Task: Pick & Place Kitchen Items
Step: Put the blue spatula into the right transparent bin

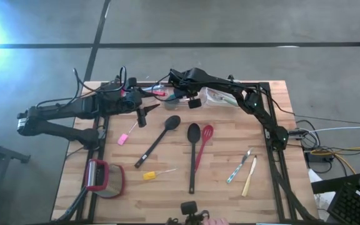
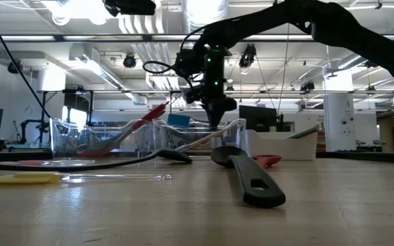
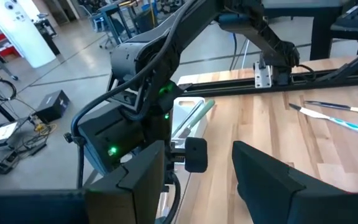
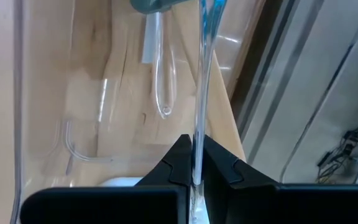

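Pinched shut in the right pincer (image 4: 192,163) is a thin clear-handled utensil (image 4: 201,93), hanging tip-down over the clear tub (image 1: 179,100) at the surface's far edge, seemingly so it can drop in. Beside it near that far edge the left pincer (image 1: 143,115) stands open and empty, apparently waiting. Black spoons (image 1: 193,153), a red slotted spoon (image 1: 204,144) and cutlery (image 1: 247,170) lie on the wooden surface (image 1: 274,125); beyond is a bright workshop.
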Tool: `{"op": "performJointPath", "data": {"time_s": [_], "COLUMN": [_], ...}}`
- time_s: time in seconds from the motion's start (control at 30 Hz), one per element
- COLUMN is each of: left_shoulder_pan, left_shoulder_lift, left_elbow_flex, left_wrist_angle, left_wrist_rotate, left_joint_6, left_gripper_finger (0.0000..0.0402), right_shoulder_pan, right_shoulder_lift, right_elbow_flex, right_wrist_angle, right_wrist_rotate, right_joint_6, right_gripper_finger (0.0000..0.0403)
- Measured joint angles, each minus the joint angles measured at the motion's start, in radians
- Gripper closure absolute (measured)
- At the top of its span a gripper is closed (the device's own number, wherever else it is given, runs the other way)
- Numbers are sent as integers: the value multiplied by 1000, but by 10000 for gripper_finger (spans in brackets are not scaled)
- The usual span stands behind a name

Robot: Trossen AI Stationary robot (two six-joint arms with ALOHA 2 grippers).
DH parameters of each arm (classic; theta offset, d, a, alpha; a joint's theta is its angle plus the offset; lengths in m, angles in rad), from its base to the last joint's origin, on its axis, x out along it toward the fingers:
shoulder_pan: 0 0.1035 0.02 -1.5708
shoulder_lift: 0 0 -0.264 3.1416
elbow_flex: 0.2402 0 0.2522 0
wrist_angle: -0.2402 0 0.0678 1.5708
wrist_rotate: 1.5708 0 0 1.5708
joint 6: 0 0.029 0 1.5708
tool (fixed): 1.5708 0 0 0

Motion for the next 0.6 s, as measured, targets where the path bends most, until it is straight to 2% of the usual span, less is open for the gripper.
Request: {"op": "performJointPath", "data": {"time_s": [0.6], "left_shoulder_pan": [0], "left_shoulder_lift": [-1], "left_elbow_flex": [0], "left_wrist_angle": [-1], "left_wrist_rotate": [0], "left_joint_6": [-4], "left_gripper_finger": [206], "right_shoulder_pan": [-1], "right_shoulder_lift": [0], "right_elbow_flex": [0], "right_wrist_angle": [8], "right_wrist_rotate": [4], "right_joint_6": [44], "right_gripper_finger": [369]}}
